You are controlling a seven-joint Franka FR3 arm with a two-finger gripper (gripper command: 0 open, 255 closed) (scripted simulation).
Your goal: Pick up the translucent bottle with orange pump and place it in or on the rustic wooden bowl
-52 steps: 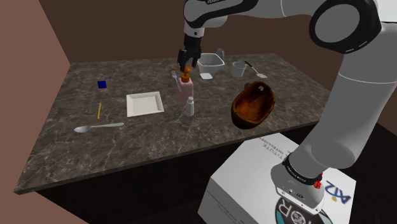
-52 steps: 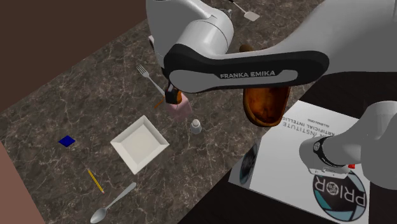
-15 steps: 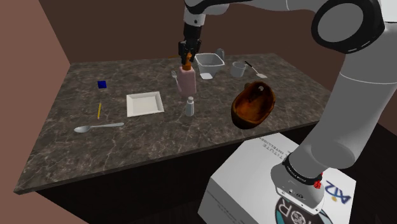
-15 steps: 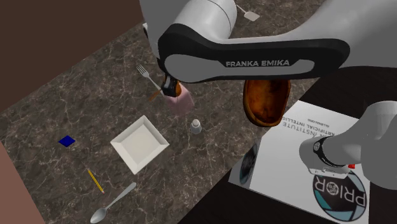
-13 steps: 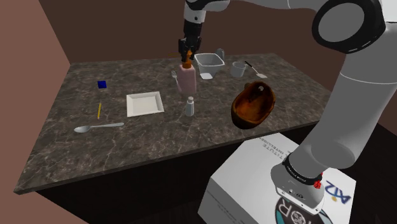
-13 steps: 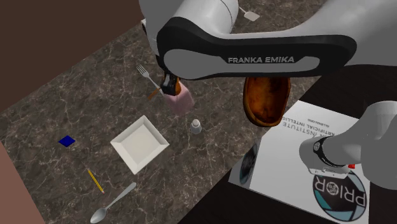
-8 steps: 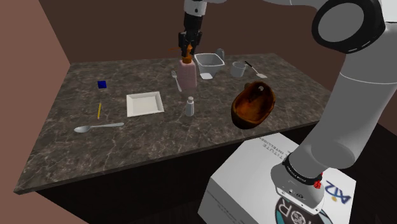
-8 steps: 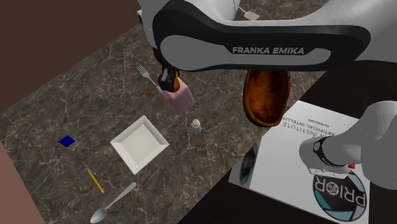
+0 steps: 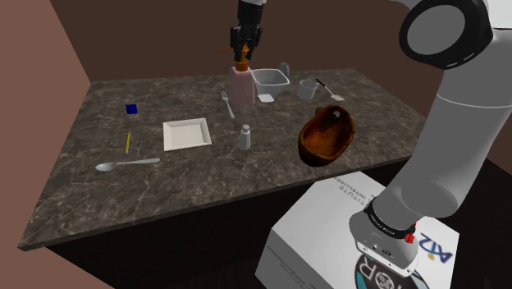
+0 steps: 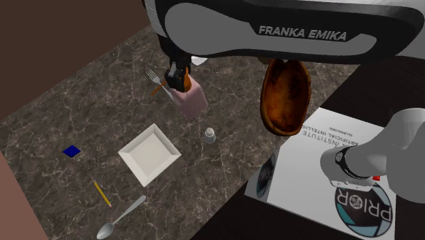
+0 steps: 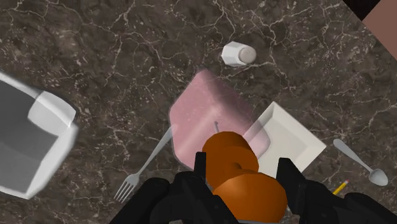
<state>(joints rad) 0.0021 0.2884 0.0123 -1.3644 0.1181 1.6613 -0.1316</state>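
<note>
The shoulder camera sits beside and slightly behind the stand [image 9: 328,238], which occupies that view's lower right. It looks down at mid range across the whole dark marble counter [image 9: 205,185] toward the brown walls. The second exterior camera is higher and nearer, looking steeply down on counter and stand, with the arm's link crossing its top edge. The wrist camera looks almost straight down along the gripper [image 11: 245,184], close over the pink bottle [image 11: 203,114]; all three views share the square white plate [image 9: 187,134], the small white shaker [image 9: 244,138] and the fork [image 9: 224,100].
</note>
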